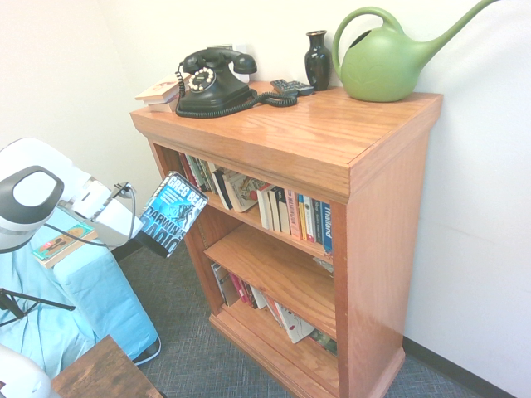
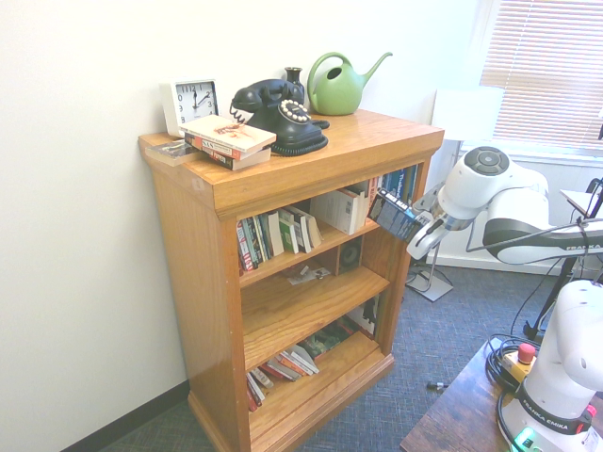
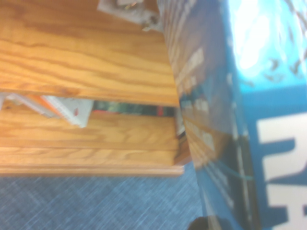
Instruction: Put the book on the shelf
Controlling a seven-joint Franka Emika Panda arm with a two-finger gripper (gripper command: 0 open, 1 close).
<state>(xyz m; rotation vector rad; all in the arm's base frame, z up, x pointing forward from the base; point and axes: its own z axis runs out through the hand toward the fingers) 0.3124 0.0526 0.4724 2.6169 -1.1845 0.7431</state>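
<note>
- Blue-teal book hangs tilted just outside the bookcase's open front, long axis slanting, cover facing outward.
- Gripper is clamped on the book's lower end.

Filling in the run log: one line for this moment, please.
tool: shut on book | book: tilted, in air, outside bookcase | shelf: not reached

The book fills the right of the blurred wrist view, its white title cut off, perhaps an "N".
</note>
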